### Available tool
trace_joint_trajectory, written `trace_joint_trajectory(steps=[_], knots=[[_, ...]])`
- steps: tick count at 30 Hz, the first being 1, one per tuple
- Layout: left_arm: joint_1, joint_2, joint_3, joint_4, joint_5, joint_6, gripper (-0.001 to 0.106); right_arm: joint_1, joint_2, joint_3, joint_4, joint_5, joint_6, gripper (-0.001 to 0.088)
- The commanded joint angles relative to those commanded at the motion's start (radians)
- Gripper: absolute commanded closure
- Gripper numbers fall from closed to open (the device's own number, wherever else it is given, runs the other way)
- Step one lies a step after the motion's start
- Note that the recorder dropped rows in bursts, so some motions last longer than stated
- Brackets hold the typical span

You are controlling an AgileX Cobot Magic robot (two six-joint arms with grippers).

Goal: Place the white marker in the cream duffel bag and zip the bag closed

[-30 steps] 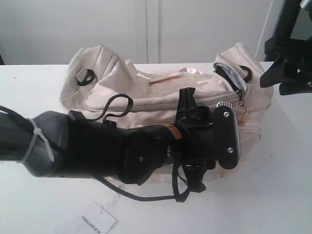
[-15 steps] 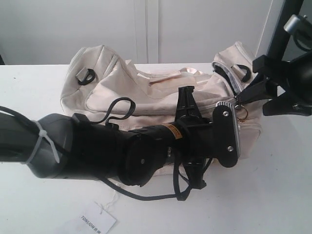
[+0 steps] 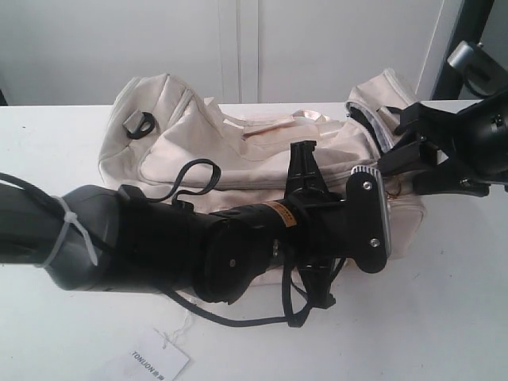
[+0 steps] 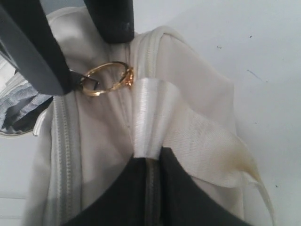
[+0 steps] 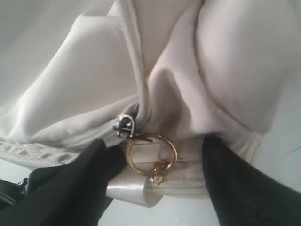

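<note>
The cream duffel bag (image 3: 182, 143) is lying on its side across the upper centre of the exterior view, resting on the white table (image 3: 460, 302). The white marker is showing in none of the views, so its place cannot be told. At the bag's right end the zipper flap is gaping a little, with grey lining (image 4: 23, 106) peeking out. The gold ring pull (image 5: 157, 169) is hanging from the dark zipper slider (image 5: 124, 123) at that end, just beside the satin strap (image 4: 155, 117).

The right gripper (image 5: 155, 141) is reaching in from the right edge of the exterior view. Its jaws are standing wide, one finger on each side of the ring, and they are gripping nothing. One finger is touching or almost touching the ring in the left wrist view.

The left gripper (image 4: 149, 159) is sitting at the base of the strap with its jaws narrow, pinching a seam of the bag's fabric between them. The left arm (image 3: 159, 246) is stretching from the lower left of the exterior view across the bag's front. A black D-ring (image 3: 141, 125) is sitting on the bag's left end, and a paper tag printed "TONLION" (image 3: 155, 361) is lying at the bottom edge.
</note>
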Motion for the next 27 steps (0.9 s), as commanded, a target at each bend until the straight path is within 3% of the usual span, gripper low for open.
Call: trace_joint_trajectory(steps=[11,19,27], knots=[[0.0,0.0,0.0,0.0,0.0,0.0,0.104,0.0,0.036,0.0,0.046,0.051,-0.113,0.0311],[0.0,0.0,0.0,0.0,0.0,0.0,0.104,0.0,0.045,-0.002,0.046,0.091,-0.111,0.0576],[0.0,0.0,0.0,0.0,0.0,0.0,0.104,0.0,0.045,-0.002,0.046,0.141,-0.086,0.0599]])
